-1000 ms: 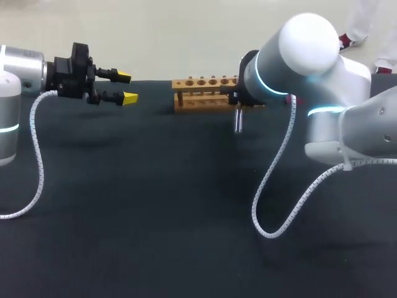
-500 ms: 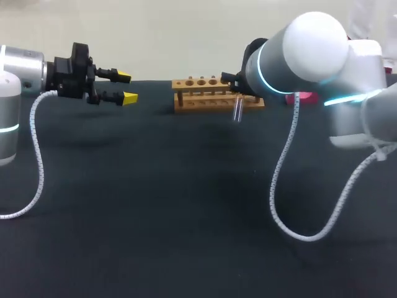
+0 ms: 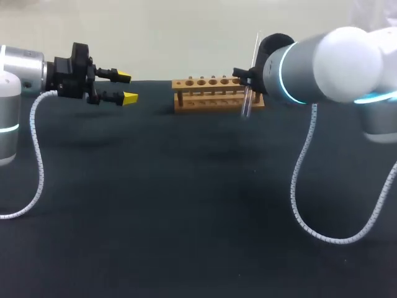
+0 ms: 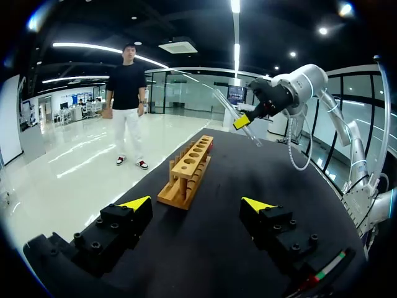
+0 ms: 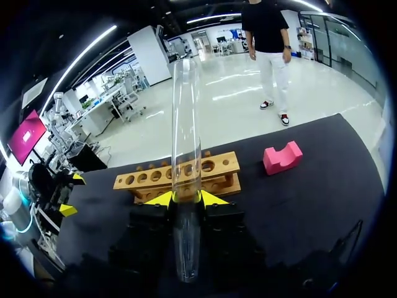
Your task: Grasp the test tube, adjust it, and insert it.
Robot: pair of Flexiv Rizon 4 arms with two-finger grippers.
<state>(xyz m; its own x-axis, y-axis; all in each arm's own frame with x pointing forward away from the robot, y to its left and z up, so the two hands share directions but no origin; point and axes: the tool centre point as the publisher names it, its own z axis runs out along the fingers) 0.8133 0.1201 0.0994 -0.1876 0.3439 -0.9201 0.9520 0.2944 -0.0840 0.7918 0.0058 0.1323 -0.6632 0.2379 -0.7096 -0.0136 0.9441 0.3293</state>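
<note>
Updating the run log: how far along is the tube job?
Grasp done: the right gripper is shut on the test tube. In hand: adjusting, with the tube tilted in the air by the wooden rack. To do: insertion, as no tube sits in any visible hole. The left gripper is open, apart from the rack.

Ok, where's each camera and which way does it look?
Head view: above and behind, looking down on the table; left arm and right arm show.
Left wrist view: on the left arm, facing the rack past its open left gripper.
Right wrist view: on the right arm, facing the rack too; right gripper shut on the test tube.
Both wrist views share the rack.
</note>
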